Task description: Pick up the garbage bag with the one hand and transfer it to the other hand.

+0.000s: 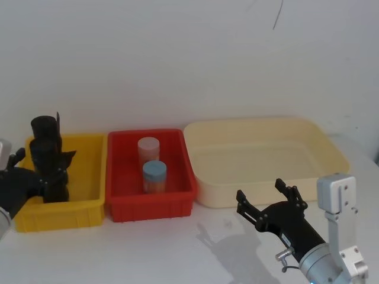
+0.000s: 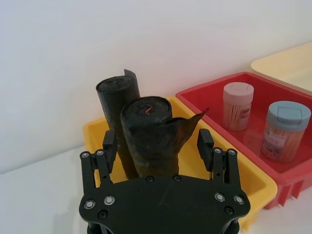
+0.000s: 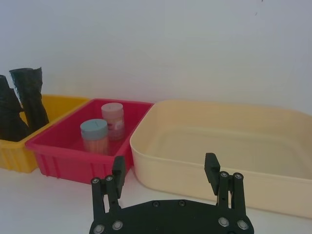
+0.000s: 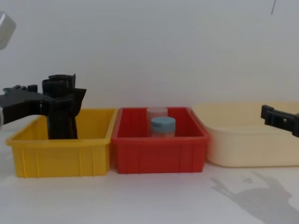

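The garbage bag (image 2: 146, 122), a glossy black plastic roll with a ragged flap, stands upright in the hard yellow bin (image 1: 89, 210), taller than its walls. Another black roll (image 2: 114, 95) is just behind it. The left pincer (image 2: 157, 137) straddles the bag, fingers spread and released. The right pincer (image 1: 259, 189) hangs released over the bare white bench (image 1: 177, 248), in front of the smooth, round-cornered cream tub (image 1: 266, 125).

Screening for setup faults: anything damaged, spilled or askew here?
Only the garbage bag in the yellow bin: its outer layer flares ragged at the top, toward one of the left gripper's open fingers. A second roll stands behind it. The jars stand upright. The right gripper hovers near the cream tub.
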